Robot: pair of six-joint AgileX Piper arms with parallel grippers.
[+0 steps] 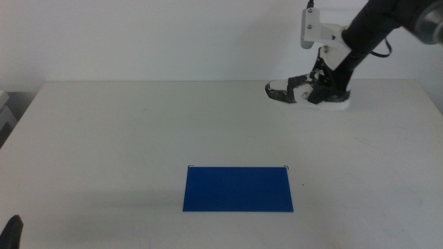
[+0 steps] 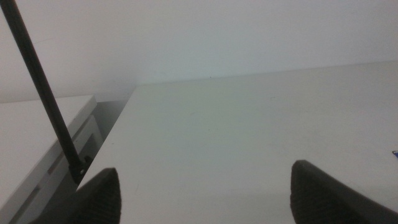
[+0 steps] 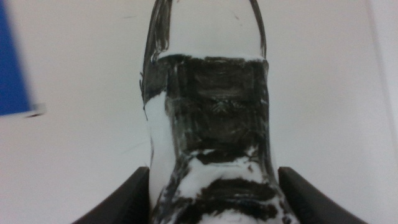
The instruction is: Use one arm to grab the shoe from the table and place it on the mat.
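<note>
A: Going left to right, what do we have?

B: The left tool (image 1: 12, 232) waits at the near left corner of the surface (image 1: 124, 138), spread wide, nothing between its jaws. Then one mat (image 1: 238, 189), bare. Far right, one shoe (image 1: 304, 93), with the right tool (image 1: 325, 88) holding it up.

A: Grasped?

B: In the wrist view, its jaws sit either side of the shoe (image 3: 208, 118). They have clenched.

A: So progress?

B: We judge it early: shoe well apart from the mat; carry and placing remain. Count: two arms, one shoe, one mat.
</note>
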